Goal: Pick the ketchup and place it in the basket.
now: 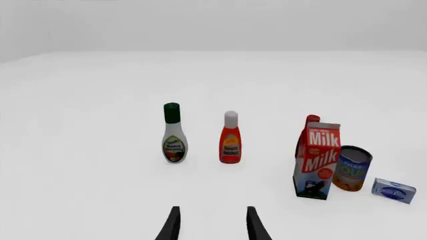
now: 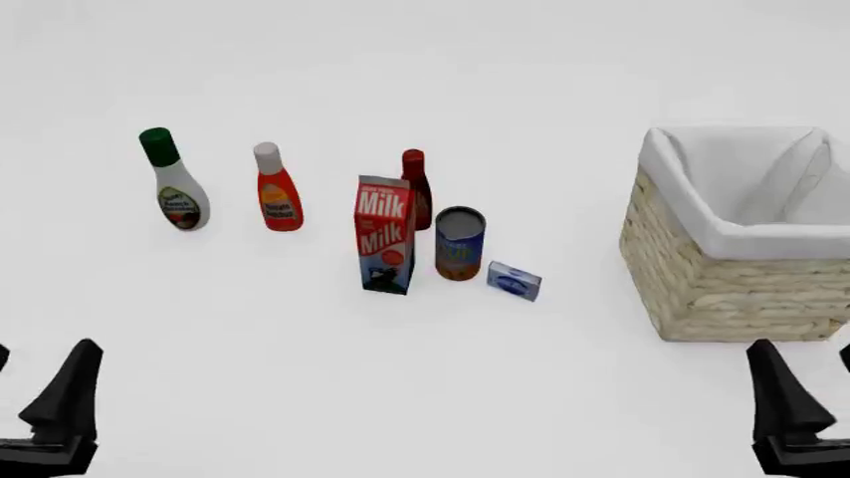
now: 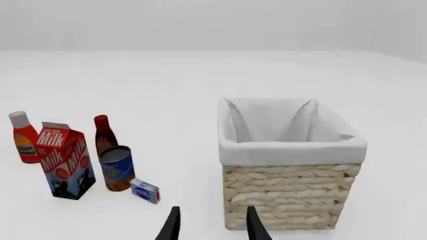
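Observation:
The ketchup (image 2: 278, 194), a bright red squeeze bottle with a white cap and an orange label, stands upright on the white table at the back left. It also shows in the left wrist view as the ketchup (image 1: 230, 145), well ahead of my open left gripper (image 1: 212, 222). The wicker basket (image 2: 718, 289) with its white lining sits at the right, with nothing seen inside. My right gripper (image 3: 212, 222) is open, close in front of the basket (image 3: 287, 195). In the front view the left gripper (image 2: 34, 383) and the right gripper (image 2: 810, 378) rest at the near corners, holding nothing.
A white bottle with a green cap (image 2: 175, 189) stands left of the ketchup. To its right cluster a milk carton (image 2: 382, 234), a slim dark red bottle (image 2: 416, 184), a blue can (image 2: 460, 244) and a small blue box (image 2: 515, 281).

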